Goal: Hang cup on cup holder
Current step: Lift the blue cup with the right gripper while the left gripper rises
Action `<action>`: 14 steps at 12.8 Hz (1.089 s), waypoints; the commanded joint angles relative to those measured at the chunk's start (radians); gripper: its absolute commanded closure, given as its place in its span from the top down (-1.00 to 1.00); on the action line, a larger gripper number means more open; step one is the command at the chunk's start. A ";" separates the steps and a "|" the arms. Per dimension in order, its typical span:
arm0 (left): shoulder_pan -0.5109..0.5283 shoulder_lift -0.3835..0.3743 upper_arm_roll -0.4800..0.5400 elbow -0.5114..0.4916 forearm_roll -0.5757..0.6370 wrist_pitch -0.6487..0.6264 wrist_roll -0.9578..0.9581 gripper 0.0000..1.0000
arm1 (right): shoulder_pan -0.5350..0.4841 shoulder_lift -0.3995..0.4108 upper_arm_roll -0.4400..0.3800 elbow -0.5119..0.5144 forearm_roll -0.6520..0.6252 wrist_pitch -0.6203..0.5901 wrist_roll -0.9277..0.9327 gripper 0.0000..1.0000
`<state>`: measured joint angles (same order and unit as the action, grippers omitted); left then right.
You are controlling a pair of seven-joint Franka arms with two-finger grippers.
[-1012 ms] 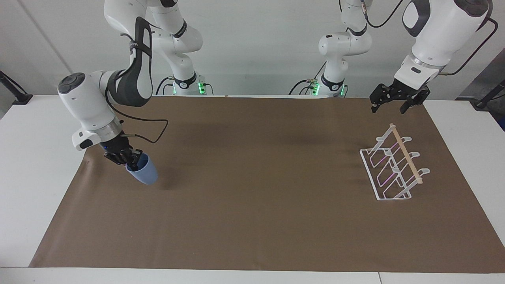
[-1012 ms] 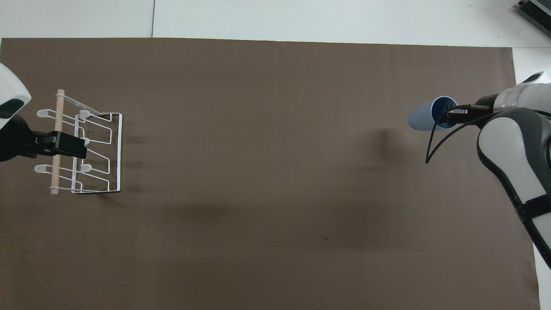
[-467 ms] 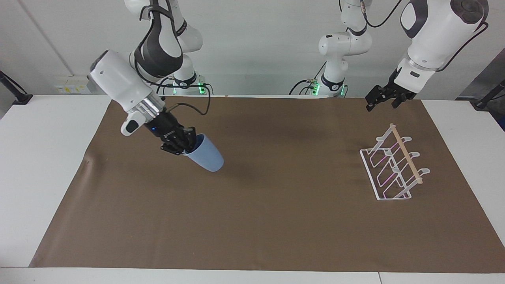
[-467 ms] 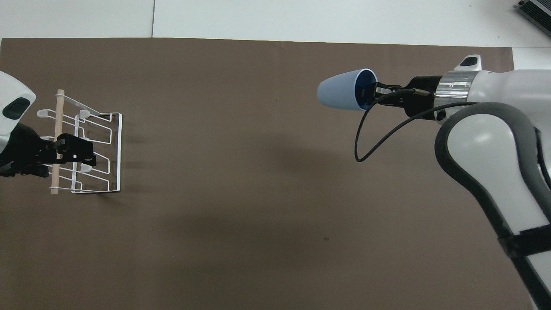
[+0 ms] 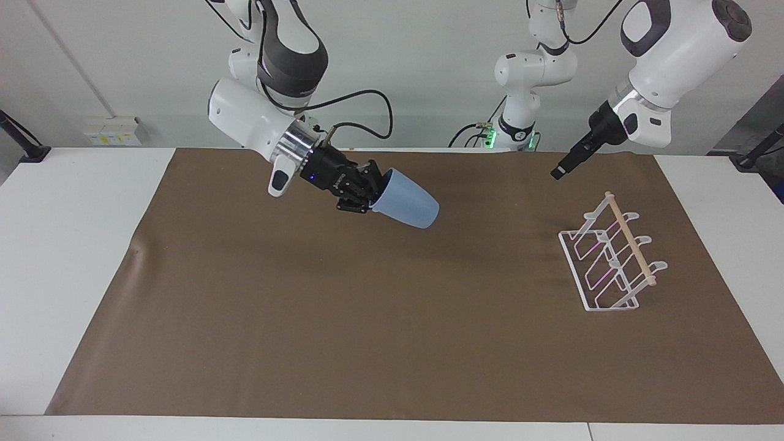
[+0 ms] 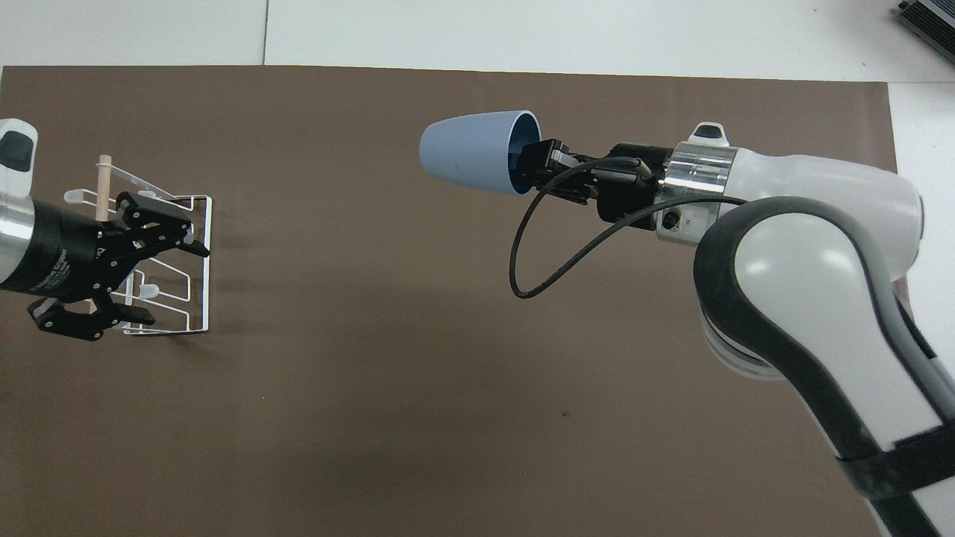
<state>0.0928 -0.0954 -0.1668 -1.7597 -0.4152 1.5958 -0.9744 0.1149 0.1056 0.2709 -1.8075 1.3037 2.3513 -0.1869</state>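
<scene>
The light-blue cup (image 5: 407,206) is held in the air on its side over the middle of the brown mat, base pointing toward the left arm's end. My right gripper (image 5: 367,195) is shut on its rim, one finger inside the cup. It also shows in the overhead view: cup (image 6: 466,153), right gripper (image 6: 533,160). The white wire cup holder (image 5: 612,260) with its wooden dowel (image 6: 103,179) stands on the mat at the left arm's end. My left gripper (image 5: 558,172) hangs in the air over the holder, open and empty, also seen from overhead (image 6: 179,287).
A brown mat (image 5: 392,343) covers most of the white table (image 5: 67,245). A black cable (image 6: 522,261) loops from the right wrist. Nothing else stands on the mat.
My right gripper has lifted the cup and carried it from the right arm's end toward the middle of the mat. My left gripper has turned above the holder.
</scene>
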 commanded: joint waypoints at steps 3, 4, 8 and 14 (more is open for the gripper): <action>0.050 -0.037 -0.002 -0.049 -0.302 0.136 -0.390 1.00 | -0.014 -0.049 0.097 -0.030 0.345 0.006 -0.013 -1.00; 0.053 -0.035 -0.003 -0.049 -0.370 0.174 -0.435 1.00 | -0.014 -0.063 0.109 -0.053 0.400 0.020 -0.013 -1.00; 0.081 -0.029 -0.008 -0.035 -0.575 0.196 -0.437 1.00 | 0.006 -0.061 0.197 -0.059 0.442 0.187 -0.011 -1.00; 0.041 -0.035 -0.051 -0.038 -0.620 0.191 -0.305 1.00 | 0.006 -0.066 0.261 -0.079 0.442 0.252 -0.011 -1.00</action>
<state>0.1499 -0.1048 -0.2116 -1.7705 -1.0142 1.7754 -1.3262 0.1294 0.0673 0.5026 -1.8636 1.7100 2.5769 -0.1867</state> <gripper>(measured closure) 0.000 0.943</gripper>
